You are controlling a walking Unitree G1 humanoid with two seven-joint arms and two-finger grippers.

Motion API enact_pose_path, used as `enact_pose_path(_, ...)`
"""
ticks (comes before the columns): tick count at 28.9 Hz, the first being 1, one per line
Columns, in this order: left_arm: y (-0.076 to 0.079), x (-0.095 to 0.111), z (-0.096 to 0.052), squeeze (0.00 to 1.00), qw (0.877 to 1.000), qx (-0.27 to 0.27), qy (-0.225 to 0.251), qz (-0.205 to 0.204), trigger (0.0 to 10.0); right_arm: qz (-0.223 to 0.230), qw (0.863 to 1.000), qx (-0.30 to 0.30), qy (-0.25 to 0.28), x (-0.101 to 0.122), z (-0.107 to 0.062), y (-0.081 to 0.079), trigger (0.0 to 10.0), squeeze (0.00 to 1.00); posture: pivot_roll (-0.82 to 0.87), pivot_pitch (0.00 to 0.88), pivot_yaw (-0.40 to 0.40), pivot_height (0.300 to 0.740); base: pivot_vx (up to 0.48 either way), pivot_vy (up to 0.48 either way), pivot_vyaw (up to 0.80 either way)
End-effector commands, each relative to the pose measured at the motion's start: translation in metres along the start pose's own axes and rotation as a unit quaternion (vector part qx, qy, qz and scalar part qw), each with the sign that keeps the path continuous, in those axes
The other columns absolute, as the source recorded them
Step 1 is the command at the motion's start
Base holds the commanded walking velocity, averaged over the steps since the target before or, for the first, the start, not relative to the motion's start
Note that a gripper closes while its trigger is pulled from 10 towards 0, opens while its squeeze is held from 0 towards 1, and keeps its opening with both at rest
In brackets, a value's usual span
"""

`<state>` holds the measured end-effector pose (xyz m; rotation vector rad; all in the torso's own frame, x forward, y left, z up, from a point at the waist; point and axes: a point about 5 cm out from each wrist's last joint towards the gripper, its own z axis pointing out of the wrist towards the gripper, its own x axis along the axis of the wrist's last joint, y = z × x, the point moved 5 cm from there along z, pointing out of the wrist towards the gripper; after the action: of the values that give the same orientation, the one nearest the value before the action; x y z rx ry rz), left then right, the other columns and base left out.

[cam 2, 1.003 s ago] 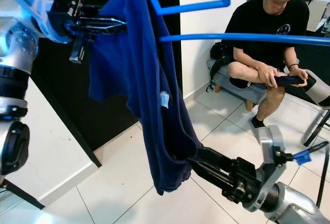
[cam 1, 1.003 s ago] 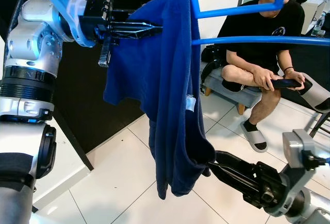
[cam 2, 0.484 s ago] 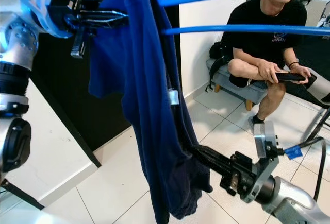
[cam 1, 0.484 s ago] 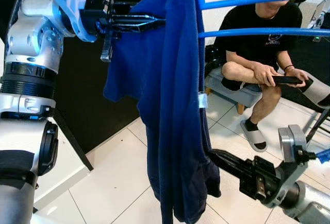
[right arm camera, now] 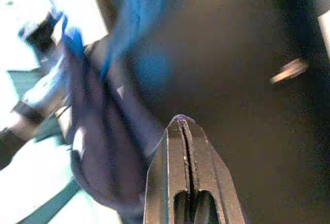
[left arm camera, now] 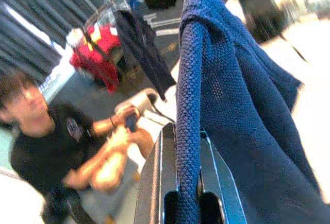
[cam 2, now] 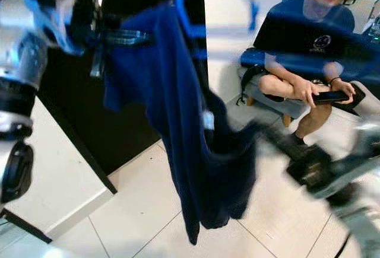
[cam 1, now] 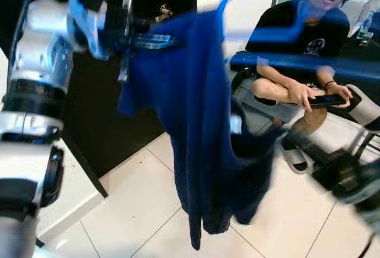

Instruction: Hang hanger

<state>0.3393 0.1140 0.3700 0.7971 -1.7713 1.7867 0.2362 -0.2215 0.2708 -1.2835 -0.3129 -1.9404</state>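
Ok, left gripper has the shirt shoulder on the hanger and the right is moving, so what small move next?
Probably pause the right gripper and let the view settle. The left gripper is clamped on the blue shirt at its shoulder over the blue hanger, but both head views are blurred and I can't make out a rail to hook onto.

We see open white floor tiles [cam 1: 142, 204] below the hanging blue garment [cam 1: 202, 127]; a seated person [cam 1: 297, 62] blocks the right.

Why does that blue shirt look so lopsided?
The shirt hangs bunched on the blue hanger. The left gripper pinches one edge up high, while the right gripper, shut, tugs the lower part sideways.
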Motion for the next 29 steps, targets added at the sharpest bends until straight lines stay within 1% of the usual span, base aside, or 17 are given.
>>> enact_pose_path(1,0.001,-0.001,-0.009,0.0,1.0,0.0,-0.018,0.009,0.0,0.001,1.0,-0.007,0.028,0.01,-0.001,0.002,0.0,0.0,-0.06,0.036,0.079,0.74,0.0,0.0,0.0)
enact_pose_path(2,0.003,-0.003,-0.011,0.0,1.0,0.0,-0.023,0.012,0.0,-0.004,0.999,-0.018,0.04,0.016,-0.001,0.006,0.0,0.0,-0.06,0.037,0.075,0.74,0.0,0.0,0.0)
enact_pose_path(3,0.003,-0.003,-0.011,0.0,1.0,0.0,-0.023,0.012,0.0,-0.004,0.999,-0.018,0.04,0.016,-0.001,0.006,0.0,0.0,-0.06,0.037,0.075,0.74,0.0,0.0,0.0)
enact_pose_path(4,0.002,-0.004,-0.011,0.0,0.999,0.005,-0.028,0.022,0.0,-0.005,0.999,-0.027,0.046,0.019,-0.002,0.01,0.0,0.0,-0.06,0.036,0.072,0.74,0.0,0.0,0.0)
enact_pose_path(6,0.002,-0.004,-0.011,0.0,0.999,0.005,-0.028,0.022,0.0,-0.005,0.999,-0.027,0.046,0.019,-0.002,0.01,0.0,0.0,-0.06,0.036,0.072,0.74,0.0,0.0,0.0)
enact_pose_path(8,-0.003,-0.002,-0.015,0.0,0.998,0.026,-0.039,0.052,0.0,-0.003,0.997,-0.055,0.062,0.025,-0.007,0.022,0.0,0.0,-0.05,0.036,0.072,0.74,0.0,0.0,0.0)
enact_pose_path(9,-0.003,-0.002,-0.015,0.0,0.998,0.026,-0.039,0.052,0.0,-0.003,0.997,-0.055,0.062,0.025,-0.007,0.022,0.0,0.0,-0.05,0.036,0.072,0.74,0.0,0.0,0.0)
enact_pose_path(10,-0.006,-0.001,-0.017,0.0,0.996,0.036,-0.046,0.069,0.0,-0.001,0.995,-0.067,0.069,0.028,-0.009,0.027,0.0,0.0,-0.05,0.036,0.071,0.74,0.0,0.0,0.0)
enact_pose_path(11,-0.006,-0.001,-0.017,0.0,0.996,0.036,-0.046,0.069,0.0,-0.001,0.995,-0.067,0.069,0.028,-0.009,0.027,0.0,0.0,-0.05,0.036,0.071,0.74,0.0,0.0,0.0)
enact_pose_path(12,-0.008,-0.001,-0.019,0.0,0.995,0.042,-0.052,0.08,0.0,0.001,0.995,-0.074,0.073,0.029,-0.01,0.029,0.0,0.0,-0.05,0.036,0.071,0.74,0.0,0.0,0.0)
enact_pose_path(14,-0.008,-0.001,-0.019,0.0,0.995,0.042,-0.052,0.08,0.0,0.001,0.995,-0.074,0.073,0.029,-0.01,0.029,0.0,0.0,-0.05,0.036,0.071,0.74,0.0,0.0,0.0)
enact_pose_path(17,-0.01,0.0,-0.021,0.0,0.989,0.053,-0.066,0.119,0.0,0.009,0.992,-0.095,0.081,0.033,-0.012,0.036,0.0,0.0,-0.05,0.035,0.069,0.74,0.0,0.0,0.0)
enact_pose_path(19,-0.01,0.0,-0.021,0.0,0.989,0.053,-0.066,0.119,0.0,0.009,0.992,-0.095,0.081,0.033,-0.012,0.036,0.0,0.0,-0.05,0.035,0.069,0.74,0.0,0.0,0.0)
enact_pose_path(25,-0.013,0.0,-0.023,0.0,0.985,0.061,-0.078,0.138,0.0,0.012,0.991,-0.103,0.084,0.034,-0.012,0.038,0.0,0.0,-0.05,0.035,0.069,0.74,0.0,0.0,0.0)
enact_pose_path(26,-0.014,-0.002,-0.025,0.0,0.983,0.063,-0.09,0.146,0.0,0.014,0.991,-0.105,0.085,0.036,-0.011,0.039,0.0,0.0,-0.05,0.032,0.068,0.74,0.0,0.0,0.0)
enact_pose_path(27,-0.014,-0.002,-0.025,0.0,0.983,0.063,-0.09,0.146,0.0,0.014,0.991,-0.105,0.085,0.036,-0.011,0.039,0.0,0.0,-0.05,0.032,0.068,0.74,0.0,0.0,0.0)
enact_pose_path(29,-0.013,-0.008,-0.027,0.0,0.98,0.06,-0.112,0.155,0.0,0.017,0.99,-0.109,0.085,0.037,-0.01,0.04,0.0,0.0,-0.06,0.03,0.066,0.74,0.0,0.0,0.0)
